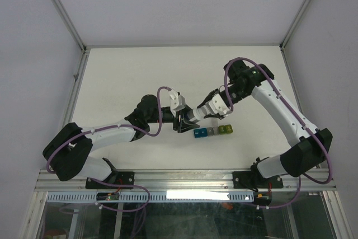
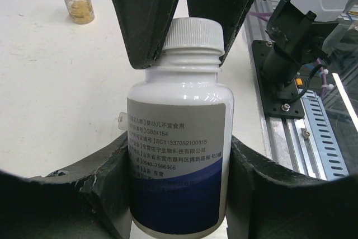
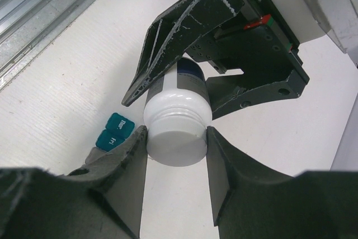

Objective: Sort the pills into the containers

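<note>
- containers [image 1: 213, 131]: the strip of six joined compartments lies on the tabletop [image 1: 140, 76] in front of the two arms, just beside where the end effectors meet. from the right wrist view two teal cubes show lettered tops. whether any lid is open cannot be told.
- pills: no loose pill shows on the tabletop or in any compartment, so as far as can be seen nothing has been sorted yet.
- left end effector [image 2: 179, 149]: clamped around the labelled body of the white bottle [image 2: 179, 110], one finger on each side.
- right end effector [image 3: 176, 144]: drawn in narrow around the bottle's ribbed cap [image 2: 193, 32], fingers against its sides.
- cap: it sits on the neck with the thread ridge showing just beneath. it looks seated, so i judge the bottle is not yet opened.
- amber bottle [image 2: 76, 1]: stands well apart on the tabletop, untouched by either arm.
- progress: my reading is that the job is at its opening step, getting the cap off. left to do are pouring or picking out the pills and placing them in all six compartments.
</note>
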### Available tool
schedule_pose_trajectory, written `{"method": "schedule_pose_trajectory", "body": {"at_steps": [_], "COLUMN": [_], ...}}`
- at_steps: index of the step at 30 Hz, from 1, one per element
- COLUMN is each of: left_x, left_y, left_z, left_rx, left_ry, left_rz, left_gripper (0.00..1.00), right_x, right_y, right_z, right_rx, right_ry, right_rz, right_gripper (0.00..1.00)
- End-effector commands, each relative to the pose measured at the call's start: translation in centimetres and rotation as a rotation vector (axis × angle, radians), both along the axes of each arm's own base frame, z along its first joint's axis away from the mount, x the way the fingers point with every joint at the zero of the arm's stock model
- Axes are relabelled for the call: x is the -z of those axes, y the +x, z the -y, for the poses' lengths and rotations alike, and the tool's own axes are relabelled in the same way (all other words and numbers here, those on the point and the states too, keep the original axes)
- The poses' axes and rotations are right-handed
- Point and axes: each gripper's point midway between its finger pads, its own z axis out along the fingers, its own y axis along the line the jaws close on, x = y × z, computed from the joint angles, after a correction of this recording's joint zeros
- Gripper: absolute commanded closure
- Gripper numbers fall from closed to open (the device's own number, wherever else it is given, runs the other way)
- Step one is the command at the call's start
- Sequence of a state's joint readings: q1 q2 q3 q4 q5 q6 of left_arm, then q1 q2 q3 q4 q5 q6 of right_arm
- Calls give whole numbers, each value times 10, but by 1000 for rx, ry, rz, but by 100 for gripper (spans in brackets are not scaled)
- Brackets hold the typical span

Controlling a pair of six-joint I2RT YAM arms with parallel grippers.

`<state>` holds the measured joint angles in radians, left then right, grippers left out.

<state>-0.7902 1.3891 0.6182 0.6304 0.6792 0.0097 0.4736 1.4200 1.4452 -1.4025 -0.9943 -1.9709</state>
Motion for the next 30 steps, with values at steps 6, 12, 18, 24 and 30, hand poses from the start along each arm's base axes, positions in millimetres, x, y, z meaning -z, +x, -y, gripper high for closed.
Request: {"method": "schedule_pose_trajectory", "body": {"at_steps": [6,12,18,24,30], "left_x": [9,8,8,6,-2], "left_y": [-8,-8,-8,-7,-3], "left_z": [-8,-8,-10,-13,-14], "left_rx": [40,41,36,21,-9], "left_ry": [15,9,8,-4,-42], "left_rz": [-31,-29,-28,-19,-2], "left_gripper": [100,100,100,100,100], "right_x": [-20,-20,-21,-28,-24], "right_y": [3,1,8,29,60], "right_z": [26,27,29,31,41], "right_rx": [67,84,158,376,657], "right_ry": [-24,-1,14,92,162], "right_rz": [63,37,-9,-168,-419], "right_gripper": [94,94,94,94,93]}}
